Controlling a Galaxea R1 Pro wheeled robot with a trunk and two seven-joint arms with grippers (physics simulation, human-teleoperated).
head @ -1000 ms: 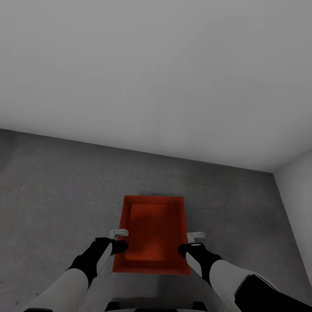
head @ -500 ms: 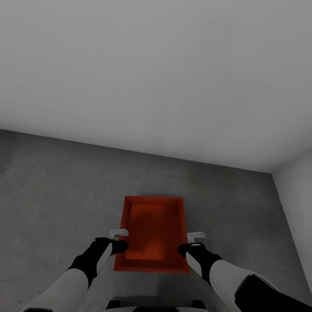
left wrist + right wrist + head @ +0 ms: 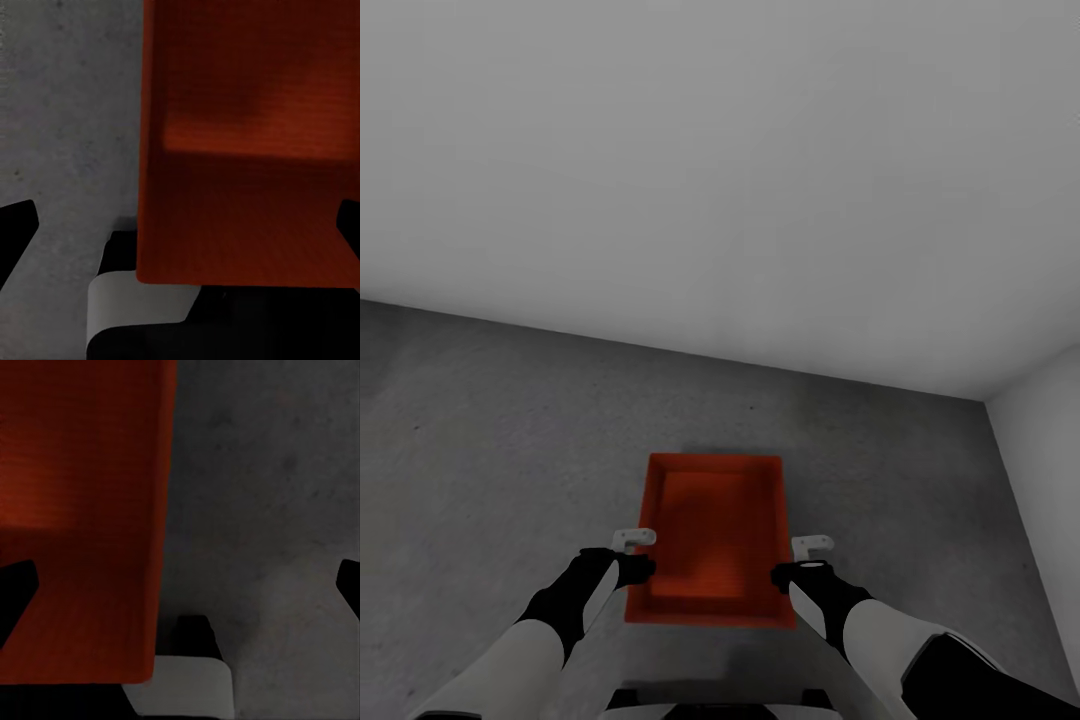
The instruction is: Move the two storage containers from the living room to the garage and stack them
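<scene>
Head view shows the robot's two arms reaching forward and down at about 6 o'clock, the left gripper [image 3: 632, 568] pressed against the left wall of an orange-red storage container [image 3: 712, 535] and the right gripper [image 3: 792, 572] against its right wall. The open-topped bin sits between them, over the dark grey concrete floor [image 3: 480, 440]; whether it rests on the floor or hangs just above it cannot be told. Left wrist view has the left gripper's dark fingertips [image 3: 15, 232] spread wide, one over the floor and the other by the container [image 3: 247, 142]; they are not clamped on it. Right wrist view shows the same: fingertips [image 3: 16, 589] far apart, with the container's wall [image 3: 82, 510] running between them. Farther off, toward 12 o'clock, a plain grey-white wall [image 3: 720, 150] meets the floor, and a second wall [image 3: 1050, 450] closes the corner at 3 o'clock.
</scene>
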